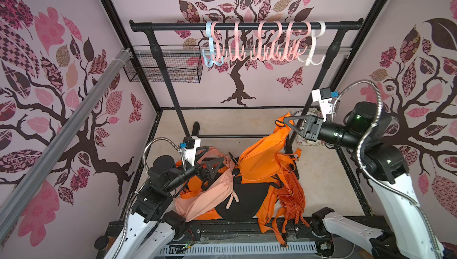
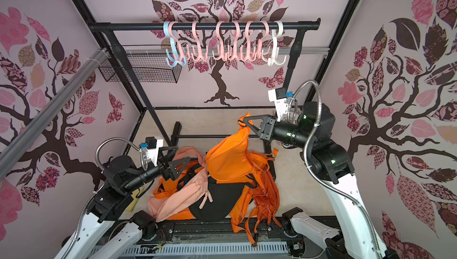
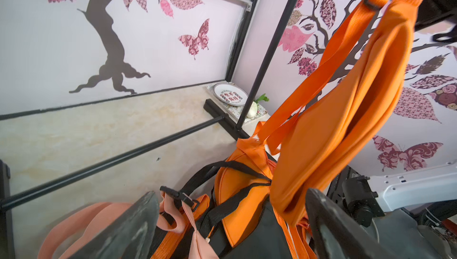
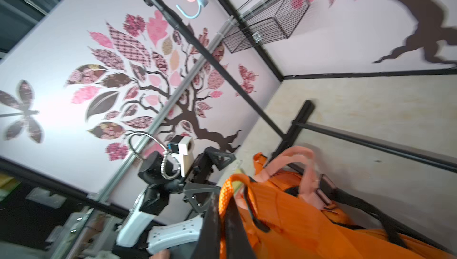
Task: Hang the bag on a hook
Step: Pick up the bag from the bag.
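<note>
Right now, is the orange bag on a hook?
No: orange bag lifted by its strap in the right gripper, jaws shut; hooks bare.

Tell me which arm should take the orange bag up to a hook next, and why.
Right. The right gripper is shut on the strap of the orange bag and holds it lifted, nearer the hooks. The left gripper hangs open and empty over the pile.

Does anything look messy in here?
The bags lie in a tangled heap on the floor, straps crossing, while the hooks on the rail all hang empty. The right gripper holds one orange bag up by its strap.
</note>
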You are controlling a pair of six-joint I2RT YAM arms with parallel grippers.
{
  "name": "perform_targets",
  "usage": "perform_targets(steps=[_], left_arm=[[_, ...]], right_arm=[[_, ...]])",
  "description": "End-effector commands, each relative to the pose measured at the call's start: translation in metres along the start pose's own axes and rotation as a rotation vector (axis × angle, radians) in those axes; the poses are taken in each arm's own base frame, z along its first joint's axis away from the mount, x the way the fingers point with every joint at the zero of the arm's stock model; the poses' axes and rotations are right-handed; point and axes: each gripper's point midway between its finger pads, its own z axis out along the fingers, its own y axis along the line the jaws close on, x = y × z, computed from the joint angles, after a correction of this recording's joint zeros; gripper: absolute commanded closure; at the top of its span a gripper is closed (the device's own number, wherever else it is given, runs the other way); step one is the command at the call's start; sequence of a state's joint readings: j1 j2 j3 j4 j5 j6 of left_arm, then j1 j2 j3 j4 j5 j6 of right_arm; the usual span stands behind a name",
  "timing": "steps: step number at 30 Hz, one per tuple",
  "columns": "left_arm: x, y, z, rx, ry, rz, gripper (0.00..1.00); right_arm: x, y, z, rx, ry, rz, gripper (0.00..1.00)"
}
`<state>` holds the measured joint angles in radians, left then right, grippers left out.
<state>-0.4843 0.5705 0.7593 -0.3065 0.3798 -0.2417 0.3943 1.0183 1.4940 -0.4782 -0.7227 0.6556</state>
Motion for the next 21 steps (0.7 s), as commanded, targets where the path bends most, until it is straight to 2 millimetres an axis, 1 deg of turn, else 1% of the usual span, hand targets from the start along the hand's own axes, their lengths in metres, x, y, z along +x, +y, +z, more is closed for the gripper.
perform_targets(steps=[1,3,4,6,9,10,12,14,15,18,20,21], left_arm=[[-0.017,-0.01,-0.002,0.033,-0.035,0.052,0.05],[-0.01,-0.007,-0.001,0.026,-0.009,0.05,0.06],[-0.007,-0.006,-0.001,0.023,-0.01,0.048,0.06],[-0.005,-0.003,-0.002,0.009,-0.03,0.037,0.06],[0.003,0.002,0.007,0.011,-0.02,0.013,0.06],[0.009,0.002,0.013,0.028,0.002,0.0,0.07],[0.018,0.0,0.025,0.059,0.045,-0.021,0.07],[0.028,-0.008,0.036,0.091,0.098,-0.019,0.08],[0.034,-0.014,0.042,0.108,0.123,-0.006,0.08],[0.051,-0.028,0.056,0.128,0.199,0.052,0.09],[0.064,-0.029,0.062,0.122,0.252,0.042,0.09],[0.066,-0.03,0.064,0.122,0.26,0.024,0.09]], right_arm=[[0.02,0.021,0.006,-0.217,0.07,0.028,1.0],[0.035,0.005,0.008,-0.173,0.102,0.048,1.0],[0.043,-0.011,0.009,-0.101,0.106,0.057,1.0],[0.057,-0.055,0.006,0.092,0.087,0.081,1.0],[0.092,-0.127,-0.007,0.38,0.089,0.139,1.0],[0.111,-0.15,-0.013,0.454,0.106,0.17,1.0],[0.149,-0.188,-0.022,0.555,0.134,0.246,1.0],[0.177,-0.211,-0.032,0.616,0.148,0.294,1.0],[0.186,-0.219,-0.039,0.657,0.149,0.308,1.0],[0.205,-0.235,-0.051,0.72,0.152,0.34,0.98],[0.224,-0.24,-0.048,0.699,0.192,0.385,0.96],[0.231,-0.244,-0.049,0.71,0.208,0.4,0.92]])
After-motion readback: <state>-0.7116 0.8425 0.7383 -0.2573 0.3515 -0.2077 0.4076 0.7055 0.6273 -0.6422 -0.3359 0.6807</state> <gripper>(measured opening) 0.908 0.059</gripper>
